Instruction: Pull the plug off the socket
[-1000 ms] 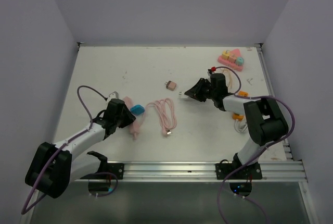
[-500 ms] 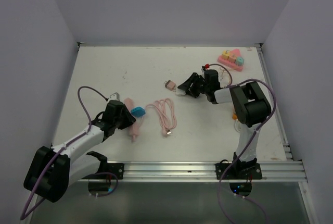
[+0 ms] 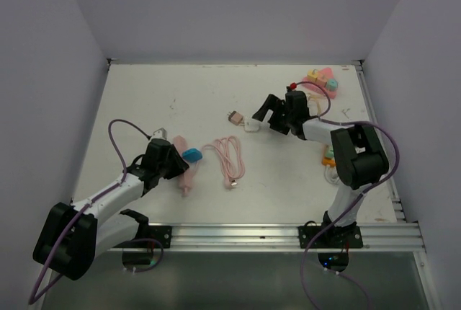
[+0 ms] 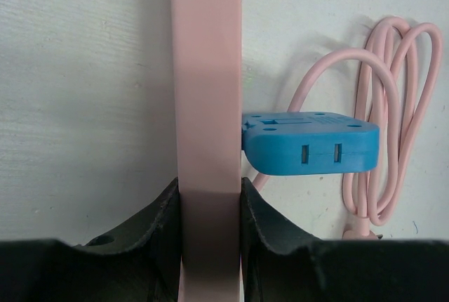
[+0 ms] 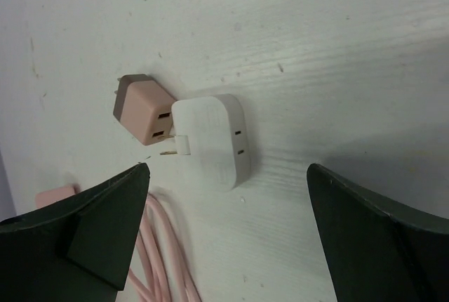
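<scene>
My left gripper (image 3: 168,160) (image 4: 208,191) is shut on the pink socket strip (image 4: 207,98) (image 3: 184,173), which lies on the table at the left. A blue plug (image 4: 309,144) (image 3: 191,153) sits in the strip's side, just beyond my fingertips. My right gripper (image 3: 267,112) (image 5: 228,168) stands wide open with nothing between its fingers. Just ahead of it a white plug (image 5: 214,140) (image 3: 251,125) lies flat on the table, touching a pink-brown plug (image 5: 144,109) (image 3: 234,117).
A coiled pink cable (image 3: 229,157) (image 4: 382,112) (image 5: 165,249) lies between the strip and the loose plugs. A pink toy board with coloured blocks (image 3: 322,83) sits at the back right. Orange and white bits (image 3: 330,158) lie near the right arm. Walls close in three sides.
My right gripper has opened and let go of the white plug, which now lies beside the pink-brown plug. The left gripper has kept its hold on the strip.
</scene>
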Available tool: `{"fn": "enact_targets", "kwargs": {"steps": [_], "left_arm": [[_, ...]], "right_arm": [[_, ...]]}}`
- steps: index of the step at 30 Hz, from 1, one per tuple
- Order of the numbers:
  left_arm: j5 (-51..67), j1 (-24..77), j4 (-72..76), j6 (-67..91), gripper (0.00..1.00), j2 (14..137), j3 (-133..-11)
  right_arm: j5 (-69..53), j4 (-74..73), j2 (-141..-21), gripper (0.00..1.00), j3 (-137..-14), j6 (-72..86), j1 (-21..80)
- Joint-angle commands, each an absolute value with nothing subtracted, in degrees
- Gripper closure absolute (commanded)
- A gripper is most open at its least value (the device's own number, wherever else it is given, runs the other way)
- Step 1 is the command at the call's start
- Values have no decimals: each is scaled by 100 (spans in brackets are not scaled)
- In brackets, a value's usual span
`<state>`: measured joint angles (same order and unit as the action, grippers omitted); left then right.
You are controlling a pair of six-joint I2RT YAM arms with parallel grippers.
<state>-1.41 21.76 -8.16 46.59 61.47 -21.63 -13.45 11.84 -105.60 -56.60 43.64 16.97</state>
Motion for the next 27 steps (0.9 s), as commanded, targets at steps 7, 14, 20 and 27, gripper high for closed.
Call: {"fn": "enact_targets", "kwargs": {"steps": [7,14,20,27], "left_arm": [[132,2153,-861,4447,100,6240,-2048],[255,2153,-852,4439,100,6267,-2048],[334,2153,-1002,4263,100,6223,-2136],[483,2153,-1063,3938,100,6293,-2285]], "right_arm": [[-701,289,-9299,2,-5380,3674,2214],[-1572,1748,-9342,5,-5045,3999,3532],[-1845,1688,-9659,6,-5581,2936,4377],[-2100,1390,-9975,6,-5897,2365,4623]]}}
